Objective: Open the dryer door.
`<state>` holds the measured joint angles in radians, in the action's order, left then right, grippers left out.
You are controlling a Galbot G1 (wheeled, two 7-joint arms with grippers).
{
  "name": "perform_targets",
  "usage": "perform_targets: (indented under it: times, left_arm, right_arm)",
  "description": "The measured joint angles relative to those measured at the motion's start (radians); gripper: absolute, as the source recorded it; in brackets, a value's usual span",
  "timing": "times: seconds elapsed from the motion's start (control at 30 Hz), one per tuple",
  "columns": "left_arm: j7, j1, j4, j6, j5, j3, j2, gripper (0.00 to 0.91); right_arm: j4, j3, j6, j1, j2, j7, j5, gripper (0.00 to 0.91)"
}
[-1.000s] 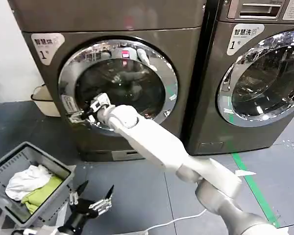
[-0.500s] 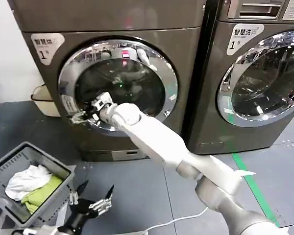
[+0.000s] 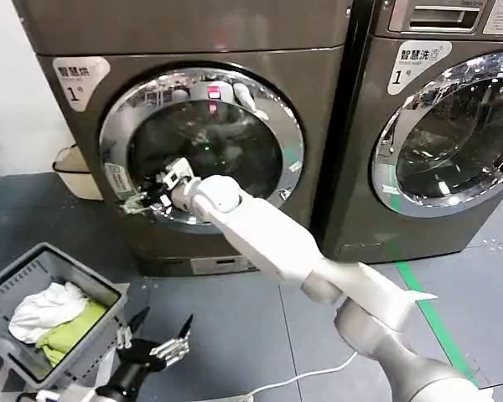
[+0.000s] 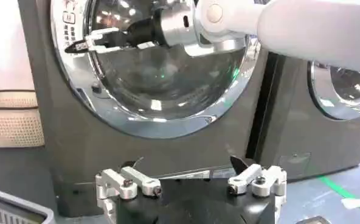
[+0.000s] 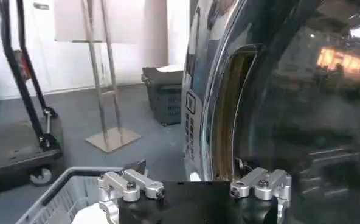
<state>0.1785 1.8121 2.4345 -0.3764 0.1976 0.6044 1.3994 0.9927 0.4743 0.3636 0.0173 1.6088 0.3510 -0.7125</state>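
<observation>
Since a second ago, my right arm has swung slightly farther right; the dryer door [image 3: 203,145] hasn't budged.

Near left, my left gripper [image 3: 155,335] idles, fingers spread; my right gripper [image 3: 142,196] sits at the door's left chrome rim, clench unreadable.

Dark grey floor [image 3: 235,310] runs under everything, with a green tape line [image 3: 423,306] slanting across it on the right. A white wall [image 3: 12,100] closes off the far left, and a pale woven basket [image 3: 71,172] sits against it. Near the floor's lower left corner there's a grey laundry basket [image 3: 21,276] holding white and green cloth [image 3: 54,322]. Over in the right wrist view, a metal stand [image 5: 104,91] rises from a flat base, a dark crate [image 5: 162,91] sits beyond it, and a wheeled cart [image 5: 22,146] stands close by.
</observation>
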Motion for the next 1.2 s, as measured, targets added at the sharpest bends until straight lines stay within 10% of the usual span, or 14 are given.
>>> perform_targets:
  times: [0.77, 1.2]
  left_arm:
    - [0.000, -0.005, 0.001, -0.002, 0.003, 0.002, 0.000, 0.907]
    - [0.000, -0.006, -0.012, -0.001, 0.020, 0.049, 0.002, 0.907]
  right_arm:
    - [0.045, 0.027, -0.004, 0.000, 0.000, 0.084, -0.007, 0.907]
    - [0.146, 0.079, 0.036, 0.010, -0.002, 0.107, -0.132, 0.907]
